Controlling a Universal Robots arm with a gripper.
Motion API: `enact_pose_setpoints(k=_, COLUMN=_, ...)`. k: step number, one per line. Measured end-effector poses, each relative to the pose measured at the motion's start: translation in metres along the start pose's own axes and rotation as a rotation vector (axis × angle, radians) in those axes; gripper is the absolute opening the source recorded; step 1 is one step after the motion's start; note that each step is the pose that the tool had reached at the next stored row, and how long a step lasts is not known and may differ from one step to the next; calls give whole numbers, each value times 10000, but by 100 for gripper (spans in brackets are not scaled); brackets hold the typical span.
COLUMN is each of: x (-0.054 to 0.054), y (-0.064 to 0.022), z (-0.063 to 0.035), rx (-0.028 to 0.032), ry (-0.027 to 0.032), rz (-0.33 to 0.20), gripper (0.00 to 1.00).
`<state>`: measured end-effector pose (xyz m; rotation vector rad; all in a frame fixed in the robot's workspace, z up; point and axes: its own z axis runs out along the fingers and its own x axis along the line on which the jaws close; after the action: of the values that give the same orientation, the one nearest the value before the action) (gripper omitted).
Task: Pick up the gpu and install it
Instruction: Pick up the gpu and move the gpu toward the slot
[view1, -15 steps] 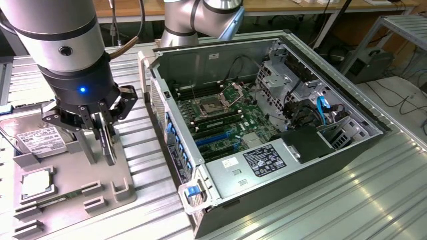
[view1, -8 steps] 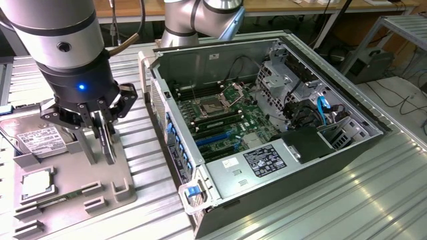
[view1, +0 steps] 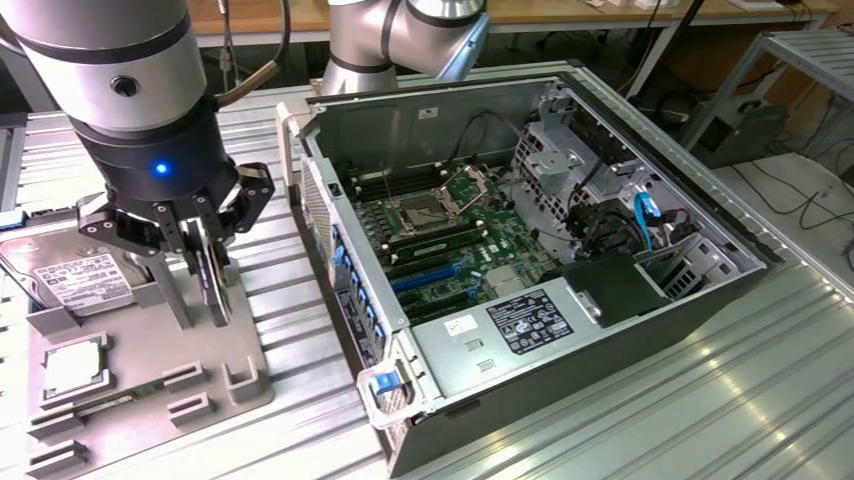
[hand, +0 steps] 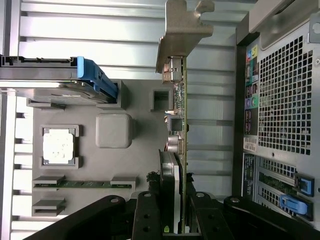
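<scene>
Closest to your wrist camera, the gripper (hand: 175, 222) has its black fingers (hand: 147, 215) drawn in narrow, one on each face of the gpu (hand: 172, 170), and they appear to press against it. The card is edge-on to you, with the dark cooler on one side and the thin green board on the other. Its silver bracket (hand: 181, 30) is at the end furthest from the fingers.

In the exterior view you'll find the gripper (view1: 198, 262) reaching straight down, with the gpu (view1: 214, 295) upright between the fingers. Its lower edge is above the grey tray (view1: 200, 370) (it has left its slot).

Past the card on the tray (hand: 135, 160) lie the square CPU chip (hand: 61, 146) in its pocket and a memory stick (hand: 85, 183) just beside it. Further over is the hard drive (hand: 45, 80) with its blue tab (hand: 97, 77).

Beyond the tray, towards the exterior view's right, the computer case (view1: 601, 400) lies on its side on the ribbed metal table (view1: 747, 370). It is open, with the motherboard (view1: 447, 235) exposed. Your wrist camera catches the case's perforated rear panel (hand: 285, 100) and blue slot latches (hand: 292, 202).
</scene>
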<state>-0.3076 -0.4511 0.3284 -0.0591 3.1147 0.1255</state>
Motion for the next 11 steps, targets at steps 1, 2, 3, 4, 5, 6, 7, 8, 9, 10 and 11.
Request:
enact_pose_setpoints(k=1, x=0, y=0, z=-4, rx=0, ry=-1, rz=0, gripper=28)
enact_pose_setpoints(k=2, x=0, y=1, z=-10, rx=0, ry=0, rz=0, gripper=28)
enact_pose_setpoints(k=3, x=0, y=1, z=-16, rx=0, ry=0, rz=0, gripper=28)
enact_pose_setpoints(k=4, x=-1, y=2, z=-22, rx=0, ry=1, rz=0, gripper=28)
enact_pose_setpoints(k=5, x=-1, y=2, z=-27, rx=0, ry=0, rz=0, gripper=28)
enact_pose_setpoints(k=6, x=-1, y=3, z=-32, rx=0, ry=0, rz=0, gripper=28)
enact_pose_setpoints(k=7, x=-1, y=3, z=-38, rx=0, ry=0, rz=0, gripper=28)
enact_pose_setpoints(k=8, x=-1, y=4, z=-43, rx=0, ry=0, rz=0, gripper=28)
enact_pose_setpoints(k=9, x=-1, y=4, z=-48, rx=-1, ry=-1, rz=0, gripper=28)
enact_pose_setpoints(k=10, x=-1, y=4, z=-53, rx=-1, ry=-1, rz=0, gripper=28)
enact_pose_setpoints(k=11, x=-1, y=5, z=-58, rx=-1, ry=0, rz=0, gripper=28)
